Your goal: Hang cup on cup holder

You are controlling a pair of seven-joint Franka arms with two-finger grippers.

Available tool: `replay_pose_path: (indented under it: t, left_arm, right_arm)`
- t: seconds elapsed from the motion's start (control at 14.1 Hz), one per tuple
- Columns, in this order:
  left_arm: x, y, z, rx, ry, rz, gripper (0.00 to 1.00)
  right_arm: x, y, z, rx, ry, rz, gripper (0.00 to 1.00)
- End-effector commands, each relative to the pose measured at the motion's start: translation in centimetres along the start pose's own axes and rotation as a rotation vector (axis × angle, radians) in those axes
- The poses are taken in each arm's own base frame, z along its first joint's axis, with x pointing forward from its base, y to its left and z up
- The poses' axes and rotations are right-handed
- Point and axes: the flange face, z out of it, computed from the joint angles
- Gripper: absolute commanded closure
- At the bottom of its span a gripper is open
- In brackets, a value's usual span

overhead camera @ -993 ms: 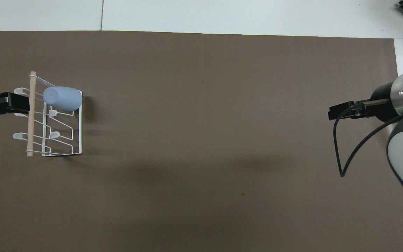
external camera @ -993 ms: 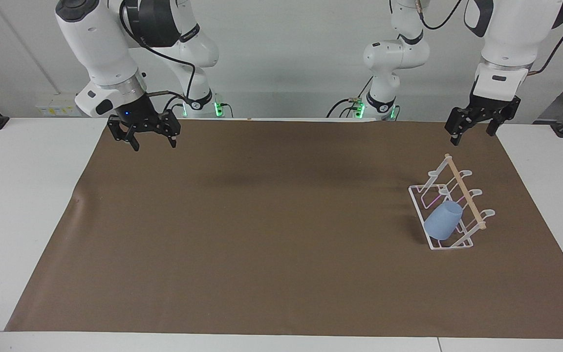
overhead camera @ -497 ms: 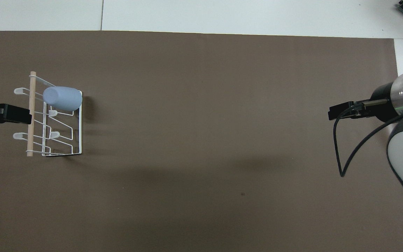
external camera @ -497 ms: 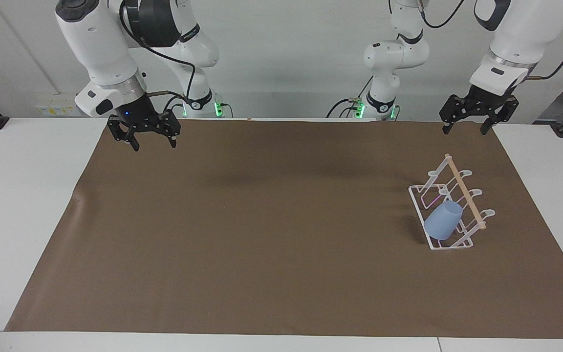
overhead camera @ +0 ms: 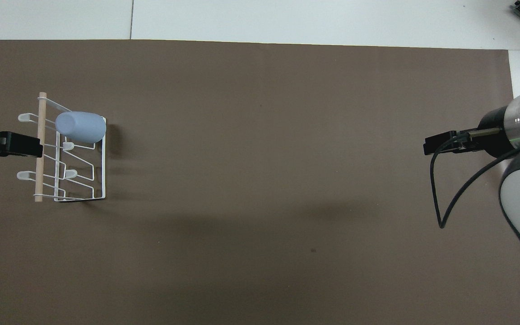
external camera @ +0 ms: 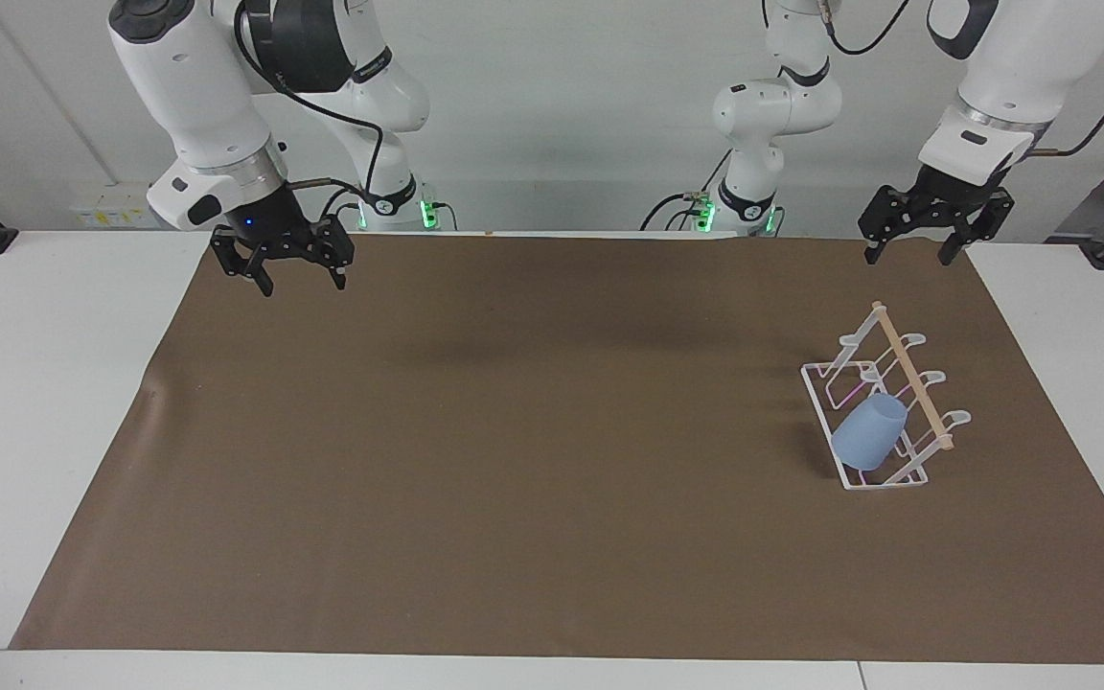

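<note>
The cup (external camera: 869, 433) hangs tilted on the cup holder (external camera: 887, 407). The left gripper (external camera: 912, 247) and right gripper (external camera: 305, 279) hover apart from it, fingers spread and empty.

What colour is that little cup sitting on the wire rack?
Light blue, plain and matte. The cup on the white rack shows best in the overhead view.

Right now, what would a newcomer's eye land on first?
The light-blue cup sits tilted on a prong of the white rack, at the left arm's end of the brown mat. The prong it is on is the one farthest from the robots. Both grippers hang open and empty high above the mat: the left gripper at the rack's end, the right gripper at the other end.
</note>
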Motion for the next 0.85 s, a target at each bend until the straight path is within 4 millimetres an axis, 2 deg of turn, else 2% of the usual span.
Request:
replay_pose_path:
  t: [0.0, 0.43, 0.57, 0.78]
  left_arm:
    - [-1.24, -0.28, 0.0, -0.008, 0.008, -0.023, 0.0]
    - [-1.2, -0.29, 0.08, -0.008, 0.007, -0.023, 0.0]
    - [-1.18, 0.43, -0.12, -0.009, 0.014, -0.014, 0.0]
    - [-1.31, 0.12, 0.12, -0.008, 0.0, -0.015, 0.0]
  right_arm:
    - [-0.25, 0.25, -0.11, 0.018, 0.0, -0.007, 0.0]
    - [-0.25, 0.25, -0.11, 0.018, 0.0, -0.007, 0.0]
    - [-0.25, 0.25, -0.11, 0.018, 0.0, -0.007, 0.0]
    - [-0.25, 0.25, -0.11, 0.018, 0.0, -0.007, 0.0]
